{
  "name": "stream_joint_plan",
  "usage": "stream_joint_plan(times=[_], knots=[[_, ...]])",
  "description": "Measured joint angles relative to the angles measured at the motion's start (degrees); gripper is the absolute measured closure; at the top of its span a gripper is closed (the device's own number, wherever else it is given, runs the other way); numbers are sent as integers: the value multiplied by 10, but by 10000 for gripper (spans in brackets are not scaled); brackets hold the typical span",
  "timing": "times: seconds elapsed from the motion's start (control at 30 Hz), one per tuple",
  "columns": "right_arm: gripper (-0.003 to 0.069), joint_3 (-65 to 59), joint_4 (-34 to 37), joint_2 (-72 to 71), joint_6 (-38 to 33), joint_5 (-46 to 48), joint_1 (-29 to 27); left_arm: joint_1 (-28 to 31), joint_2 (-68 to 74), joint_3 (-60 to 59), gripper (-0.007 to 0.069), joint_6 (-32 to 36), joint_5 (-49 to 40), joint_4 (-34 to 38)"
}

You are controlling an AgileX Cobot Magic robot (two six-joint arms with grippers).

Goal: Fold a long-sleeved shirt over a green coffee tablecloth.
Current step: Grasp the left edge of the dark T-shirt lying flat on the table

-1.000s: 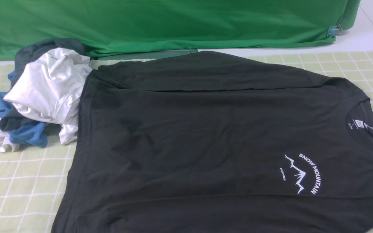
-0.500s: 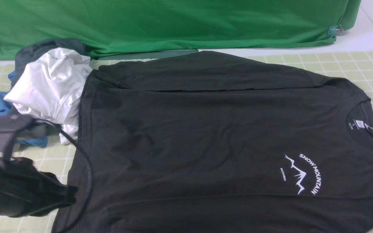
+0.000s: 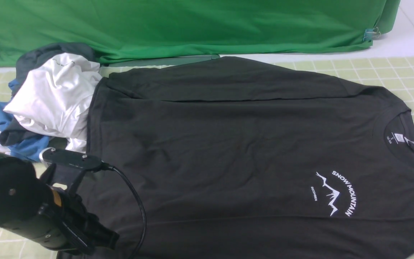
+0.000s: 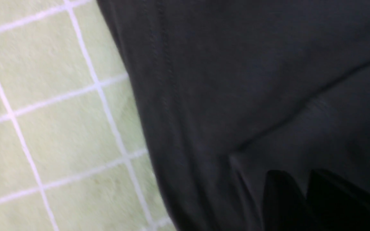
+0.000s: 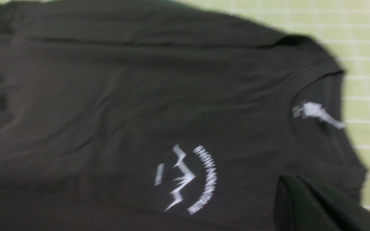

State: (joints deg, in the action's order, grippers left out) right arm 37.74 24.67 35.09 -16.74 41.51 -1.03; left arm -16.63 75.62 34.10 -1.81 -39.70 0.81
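Hovering over your black long-sleeved cotton shirt [image 3: 228, 144], laid flat on the pale green grid-lined tablecloth [image 3: 390, 72] for folding: left end effector [image 4: 299, 179] slightly parted near the hem, likely to pinch it; right end effector [image 5: 287, 189] closed, empty.

The black long-sleeved shirt [image 3: 228, 144] is lying spread flat, front up, on the green coffee tablecloth [image 3: 390, 70], its collar pointing toward the worktop's right edge and its hem toward the left, with the far sleeve lying folded along the body. The pale, white-gridded cloth is showing beyond it at both those edges.
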Motion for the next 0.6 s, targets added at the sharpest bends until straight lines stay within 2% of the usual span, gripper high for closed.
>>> stream_joint_plan(times=[0.13,0.27,0.4,0.5,0.6], knots=[[655,1,19,1,-15,7,0,0,28,0,256,-6,27,-18],[655,1,20,1,-18,12,0,0,47,0,110,-6,64,-17],[655,1,22,1,-18,15,0,0,61,0,69,-6,70,-4],[655,1,22,1,-18,16,0,0,72,0,82,-6,68,2],[655,1,22,1,-18,16,0,0,83,0,135,-7,63,10]])
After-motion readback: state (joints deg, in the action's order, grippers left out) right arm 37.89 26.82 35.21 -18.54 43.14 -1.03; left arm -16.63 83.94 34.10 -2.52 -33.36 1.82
